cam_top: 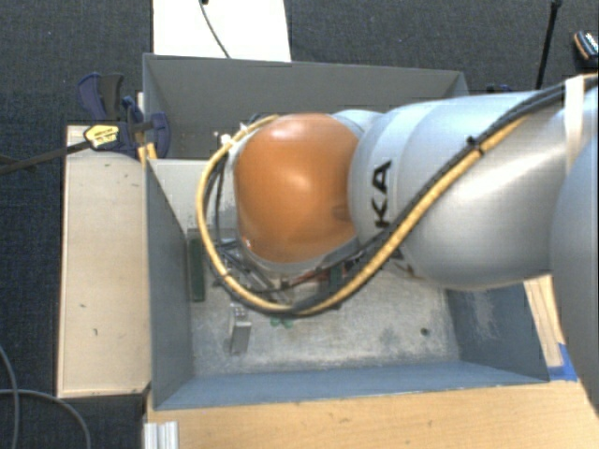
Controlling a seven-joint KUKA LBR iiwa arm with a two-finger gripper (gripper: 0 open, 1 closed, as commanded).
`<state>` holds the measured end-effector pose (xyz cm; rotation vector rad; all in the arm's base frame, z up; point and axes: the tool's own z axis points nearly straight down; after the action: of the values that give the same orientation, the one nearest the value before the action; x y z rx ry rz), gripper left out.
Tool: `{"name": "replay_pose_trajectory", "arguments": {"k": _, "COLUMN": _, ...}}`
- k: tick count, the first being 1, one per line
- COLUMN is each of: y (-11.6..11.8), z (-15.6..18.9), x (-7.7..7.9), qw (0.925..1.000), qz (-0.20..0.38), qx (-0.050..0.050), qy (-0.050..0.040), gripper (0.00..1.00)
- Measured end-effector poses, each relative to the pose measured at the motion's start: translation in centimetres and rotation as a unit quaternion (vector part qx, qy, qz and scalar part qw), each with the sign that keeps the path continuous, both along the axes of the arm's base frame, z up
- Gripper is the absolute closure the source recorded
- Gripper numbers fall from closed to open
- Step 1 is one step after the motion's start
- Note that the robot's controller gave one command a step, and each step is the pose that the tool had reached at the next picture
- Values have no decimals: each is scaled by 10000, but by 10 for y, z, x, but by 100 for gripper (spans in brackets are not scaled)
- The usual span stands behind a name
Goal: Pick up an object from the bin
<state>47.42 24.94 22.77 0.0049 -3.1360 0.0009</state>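
My gripper (pixel 270 275) hangs low in the left half of the bin, and just a dark part of its body peeks out beneath the wrist cover. A small grey metal piece (pixel 241 331) lies on the bin floor just below and left of it. A long dark green bar (pixel 197 267) rests along the bin's left wall, to the gripper's left. A bit of something green (pixel 280 322) peeks out under the cable loop, mostly hidden.
The arm and its orange dome with looped cables cover the middle and right of the bin. Bare grey floor with a few dark specks shows along the front and at the front right.
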Motion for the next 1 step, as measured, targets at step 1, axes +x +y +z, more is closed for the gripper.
{"name": "replay_pose_trajectory", "arguments": {"k": 1, "y": -22, "z": -162, "x": 24, "qw": 9957, "qz": 928, "qx": -4, "qy": -3, "gripper": 0}}
